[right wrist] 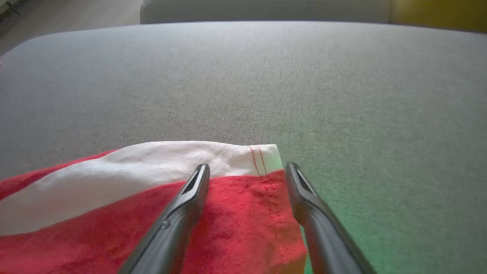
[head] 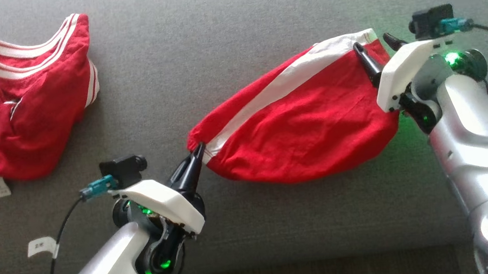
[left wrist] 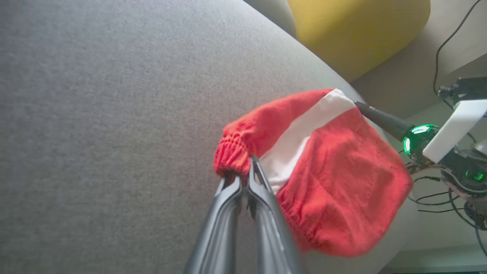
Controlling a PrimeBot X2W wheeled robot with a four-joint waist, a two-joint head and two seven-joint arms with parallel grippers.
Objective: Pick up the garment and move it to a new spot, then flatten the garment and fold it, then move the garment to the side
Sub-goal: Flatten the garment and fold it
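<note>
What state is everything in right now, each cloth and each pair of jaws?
Red shorts, stretched out, one end pinched.
Left gripper, jaws shut on the shorts' elastic edge.
Right gripper, jaws open over the shorts' hem corner.
Red shirt, crumpled, untouched.

You see a soft grey worktop [head: 237, 34], a yellow seat [left wrist: 357, 30] beside it, and dark floor [head: 322, 273] below.
</note>
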